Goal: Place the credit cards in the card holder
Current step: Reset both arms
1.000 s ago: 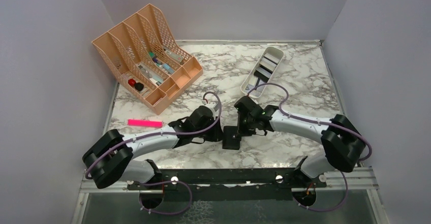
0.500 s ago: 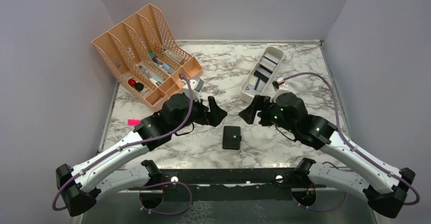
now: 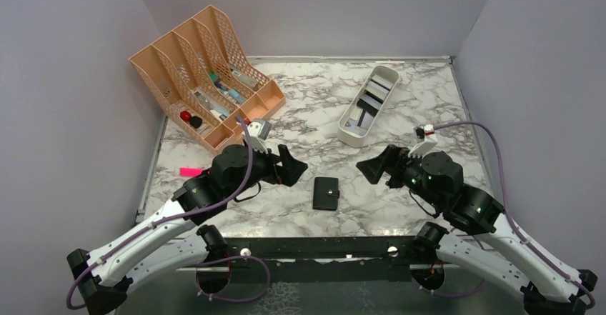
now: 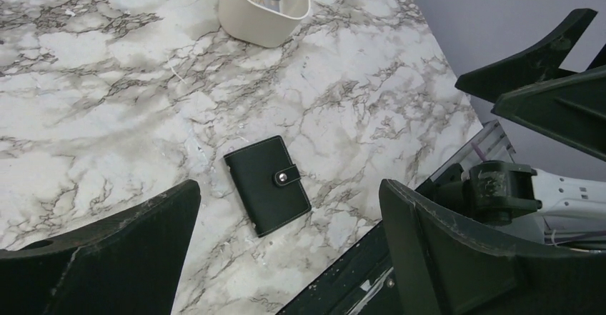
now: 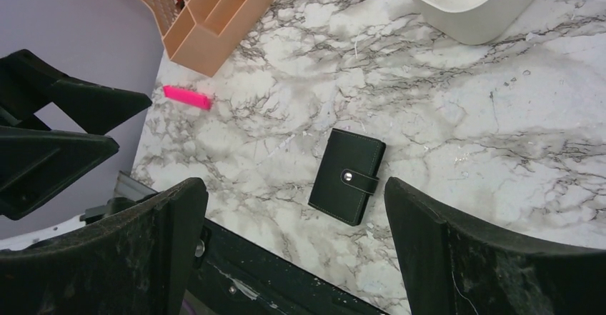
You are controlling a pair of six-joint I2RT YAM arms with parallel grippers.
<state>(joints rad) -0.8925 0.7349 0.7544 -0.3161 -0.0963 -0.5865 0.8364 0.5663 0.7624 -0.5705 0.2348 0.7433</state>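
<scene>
Several credit cards [image 3: 364,103], grey and dark, lie in the white tray [image 3: 386,76] at about 1 o'clock from the card holder [image 3: 326,193], well apart from it. From my seat I cannot count them. The card holder is a black wallet lying flat near the 6 o'clock edge of the bench [image 3: 314,101], its snap tab fastened.

The left gripper [image 3: 291,166] hangs at its 10 o'clock and the right gripper [image 3: 373,168] at its 3 o'clock. Both have their jaws spread wide, hold nothing and touch nothing.

I judge no card is on its way now. The step in hand is drawing back from the closed holder, which both grippers have just let go.

Further out, a pink marker [image 3: 189,171] lies at 9 o'clock and a peach organizer [image 3: 204,79] stands at 10 o'clock.
</scene>
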